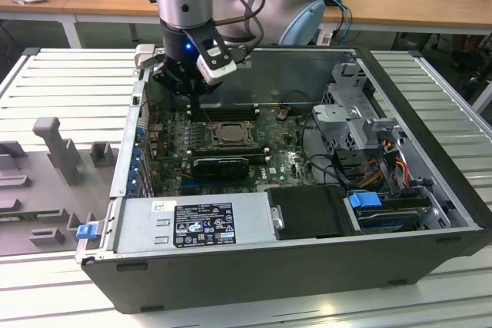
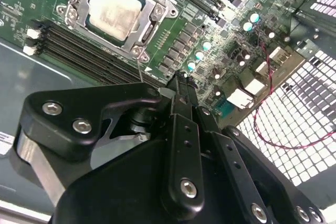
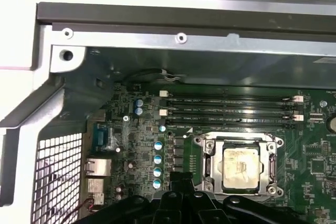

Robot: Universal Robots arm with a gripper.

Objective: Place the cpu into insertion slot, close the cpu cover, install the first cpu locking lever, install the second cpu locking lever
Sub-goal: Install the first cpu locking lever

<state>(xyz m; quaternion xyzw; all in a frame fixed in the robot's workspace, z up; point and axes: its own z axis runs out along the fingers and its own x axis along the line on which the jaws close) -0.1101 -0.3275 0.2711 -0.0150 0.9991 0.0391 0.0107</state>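
The cpu (image 2: 115, 6) (image 3: 240, 167), a pale silvery square, lies flat in the insertion slot (image 1: 229, 133) on the green board. The cpu cover (image 2: 154, 22) (image 3: 210, 157) is down around it as a silvery metal frame. A thin locking lever rod (image 2: 139, 69) runs from the socket's corner toward my fingertips. My gripper (image 1: 192, 97) (image 2: 181, 82) (image 3: 182, 181) hovers just beside the socket, over the board's capacitor row. Its fingers are pressed together and shut, and I cannot tell if they touch the lever.
Black memory slots (image 3: 231, 109) flank the socket. A long black graphics card (image 1: 220, 165) lies in front of it. The power supply (image 1: 192, 222), drive cage (image 1: 354, 105) and cables (image 1: 384, 167) fill the case's front and the exterior view's right. The rear case wall (image 3: 184, 38) is close.
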